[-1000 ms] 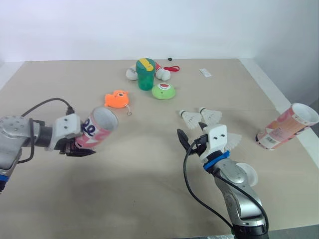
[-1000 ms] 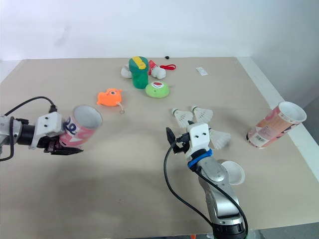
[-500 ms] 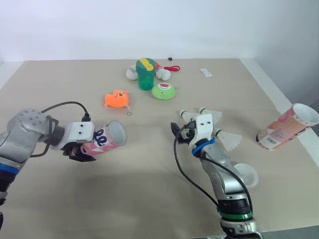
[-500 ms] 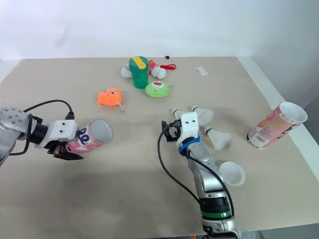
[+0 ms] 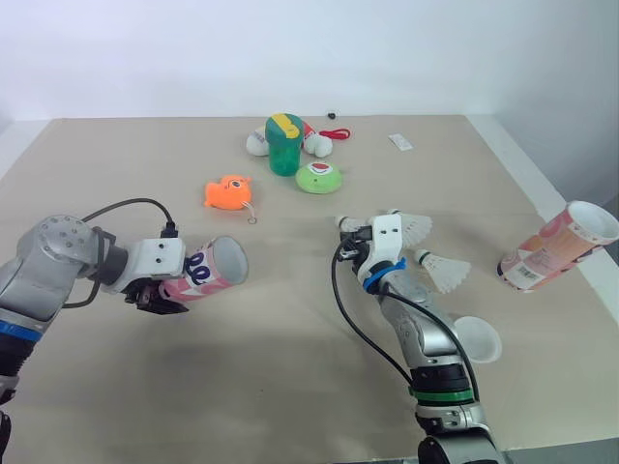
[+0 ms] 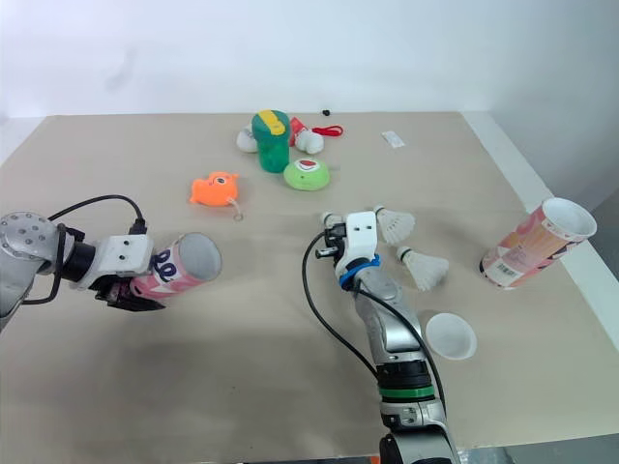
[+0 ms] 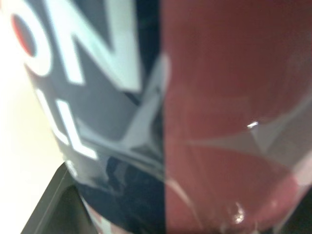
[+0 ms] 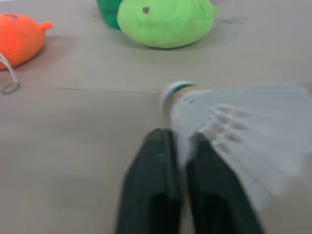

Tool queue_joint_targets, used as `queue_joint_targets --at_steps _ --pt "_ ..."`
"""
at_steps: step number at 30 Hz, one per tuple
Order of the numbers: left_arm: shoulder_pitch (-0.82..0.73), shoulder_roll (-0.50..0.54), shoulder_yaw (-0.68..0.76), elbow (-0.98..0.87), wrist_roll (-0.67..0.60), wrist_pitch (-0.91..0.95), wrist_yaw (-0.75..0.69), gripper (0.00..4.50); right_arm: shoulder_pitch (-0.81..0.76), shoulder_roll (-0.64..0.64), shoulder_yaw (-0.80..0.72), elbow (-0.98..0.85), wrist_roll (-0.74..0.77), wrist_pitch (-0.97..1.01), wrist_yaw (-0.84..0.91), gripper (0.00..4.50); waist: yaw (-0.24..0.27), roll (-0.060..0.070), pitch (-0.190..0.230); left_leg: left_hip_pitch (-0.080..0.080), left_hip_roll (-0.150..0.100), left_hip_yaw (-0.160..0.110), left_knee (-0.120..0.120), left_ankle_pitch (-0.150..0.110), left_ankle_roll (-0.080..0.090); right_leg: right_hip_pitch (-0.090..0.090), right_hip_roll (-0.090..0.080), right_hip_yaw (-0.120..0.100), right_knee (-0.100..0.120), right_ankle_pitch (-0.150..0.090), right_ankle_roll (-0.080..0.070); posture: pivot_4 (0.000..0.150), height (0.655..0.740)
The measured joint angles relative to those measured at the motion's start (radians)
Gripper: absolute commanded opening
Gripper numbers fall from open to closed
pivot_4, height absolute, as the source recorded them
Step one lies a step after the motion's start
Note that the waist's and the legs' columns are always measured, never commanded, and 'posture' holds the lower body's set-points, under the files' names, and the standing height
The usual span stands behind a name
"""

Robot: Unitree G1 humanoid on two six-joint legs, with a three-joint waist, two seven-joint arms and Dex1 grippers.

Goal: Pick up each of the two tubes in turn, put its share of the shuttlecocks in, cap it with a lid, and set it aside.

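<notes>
My left gripper (image 5: 160, 287) is shut on a pink tube (image 5: 208, 269), held low over the table with its open mouth turned toward the right arm; the tube's printed wall (image 7: 161, 117) sits right against the left wrist camera. My right gripper (image 8: 179, 161) is shut on the feather skirt of a white shuttlecock (image 8: 234, 122), whose cork (image 5: 341, 221) pokes out beside the fingers. Two more shuttlecocks (image 5: 412, 225) (image 5: 447, 272) lie just to its right. A white lid (image 5: 477, 339) lies nearer the front. The second pink tube (image 5: 556, 246) stands upright at the table's right edge.
At the back stand a green cup (image 5: 282, 143), a green plush toy (image 5: 317, 177), an orange fish toy (image 5: 226, 191), small white plush toys (image 5: 256, 144) and a white tag (image 5: 398, 141). Bare tabletop (image 5: 290, 338) stretches between the two arms.
The right gripper moved away from me to the leftmost shuttlecock and shut on its skirt. The left arm brought the tube rightward and lower, mouth toward the right arm.
</notes>
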Motion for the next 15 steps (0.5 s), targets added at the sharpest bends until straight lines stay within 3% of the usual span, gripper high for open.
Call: queue_joint_targets --at_steps 4,10,15 --pt "-0.004 -0.015 0.004 0.003 0.004 0.018 0.000 3.24 0.004 -0.052 0.045 -0.139 0.101 0.038 0.160 0.12 0.002 0.002 0.000 0.000 -0.001 0.000 0.001 0.000 0.000 0.000 0.000 0.000 0.002 -0.001 0.002 0.150 0.7400" --pt "-0.012 -0.040 0.006 0.021 0.015 0.021 0.000 3.24 -0.075 -0.260 0.164 -0.364 0.272 0.163 0.474 0.12 0.004 0.003 -0.001 0.000 -0.001 -0.001 0.006 0.000 0.000 0.002 -0.001 -0.001 0.004 -0.001 0.003 0.150 0.7400" --pt "-0.020 -0.057 0.006 0.037 0.028 0.021 0.000 3.24 -0.165 -0.287 0.257 -0.353 0.273 0.182 0.565 0.12 0.005 0.003 -0.001 0.001 -0.001 -0.002 0.012 0.000 0.001 0.004 -0.001 -0.002 0.005 0.001 0.003 0.150 0.7400"
